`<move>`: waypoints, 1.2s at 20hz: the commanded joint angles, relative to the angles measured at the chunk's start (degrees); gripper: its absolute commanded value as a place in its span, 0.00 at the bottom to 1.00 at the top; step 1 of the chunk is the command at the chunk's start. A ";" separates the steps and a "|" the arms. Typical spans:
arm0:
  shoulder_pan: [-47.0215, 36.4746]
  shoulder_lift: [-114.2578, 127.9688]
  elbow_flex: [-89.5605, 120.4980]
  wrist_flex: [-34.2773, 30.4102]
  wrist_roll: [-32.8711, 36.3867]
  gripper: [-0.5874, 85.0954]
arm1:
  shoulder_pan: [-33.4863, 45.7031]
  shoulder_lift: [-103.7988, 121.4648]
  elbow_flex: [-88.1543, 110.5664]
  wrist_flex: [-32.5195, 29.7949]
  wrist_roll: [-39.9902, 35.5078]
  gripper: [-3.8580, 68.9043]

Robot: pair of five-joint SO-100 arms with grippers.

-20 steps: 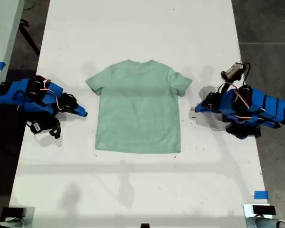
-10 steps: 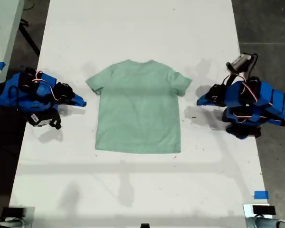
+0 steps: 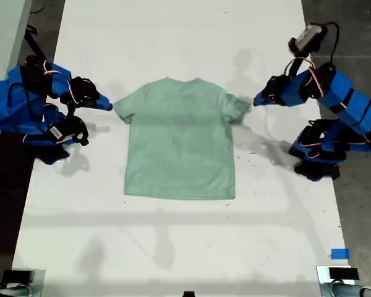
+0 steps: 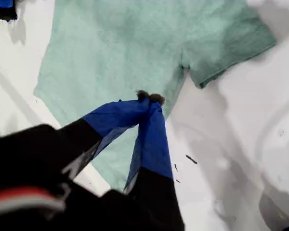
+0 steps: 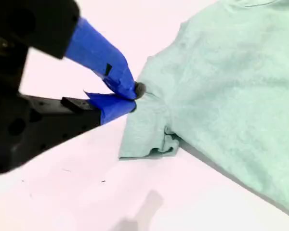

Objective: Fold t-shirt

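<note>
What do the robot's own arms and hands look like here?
The arm at the exterior view's left and the arm at its right are bright blue plastic with black motors and looping red, white and black wires. My first hand and my second hand have tapering blue fingers, dark-tipped, on black bases.

White table [image 3: 185, 247]; blue tape [image 3: 339, 253] near its exterior view's lower right corner; dark floor [image 3: 343, 37] beyond
</note>
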 commanded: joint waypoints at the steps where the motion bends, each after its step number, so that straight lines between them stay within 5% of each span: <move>1: -4.75 -8.09 -10.55 2.46 3.69 0.01 | 4.75 -7.12 -12.13 3.52 -5.89 0.04; 5: -7.03 -13.54 -15.56 3.69 5.98 0.01 | 9.40 -15.47 -20.65 6.50 -13.89 0.04; 9: -7.12 -13.97 -15.21 4.13 6.15 0.02 | 11.43 -18.19 -23.38 7.12 -23.55 0.37; 13: -7.03 -13.97 -14.94 4.13 6.24 0.05 | 15.12 -18.37 -23.03 5.98 -30.59 0.42; 24: -6.77 -14.33 -13.54 4.04 6.33 0.05 | 20.65 -24.52 2.72 -20.39 -39.38 0.43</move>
